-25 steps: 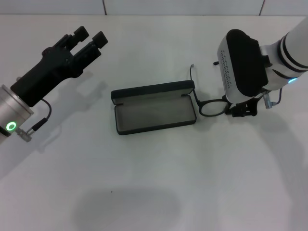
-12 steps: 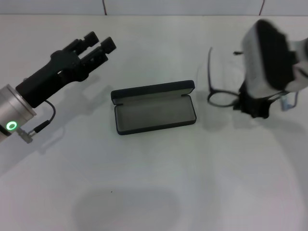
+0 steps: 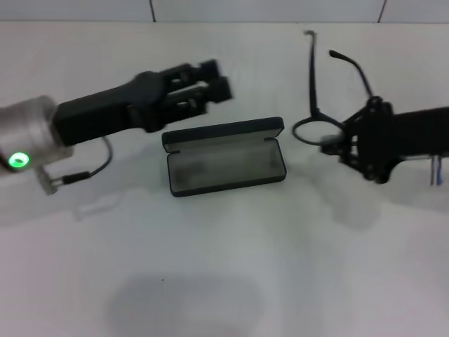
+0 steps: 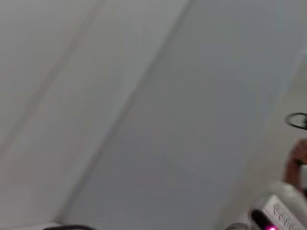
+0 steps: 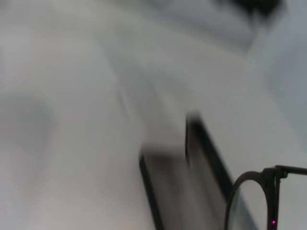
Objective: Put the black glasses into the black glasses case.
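Note:
The black glasses case (image 3: 226, 163) lies open mid-table, grey lining up, lid (image 3: 223, 133) standing along its far side. It also shows blurred in the right wrist view (image 5: 192, 158). My right gripper (image 3: 338, 145) is shut on the black glasses (image 3: 313, 130) and holds them in the air just right of the case, temple arms pointing away from me. One lens rim shows in the right wrist view (image 5: 249, 199). My left gripper (image 3: 215, 80) is open and empty, hovering just behind the case's far left corner.
The white table (image 3: 224, 281) carries nothing else. A wall edge (image 3: 210, 10) runs along the back. The left wrist view shows blurred white surface and part of the right arm (image 4: 280, 213).
My right gripper has lifted the glasses off the table and turned so the temple arms point away. My left arm has swung right, up to the case's far left corner.

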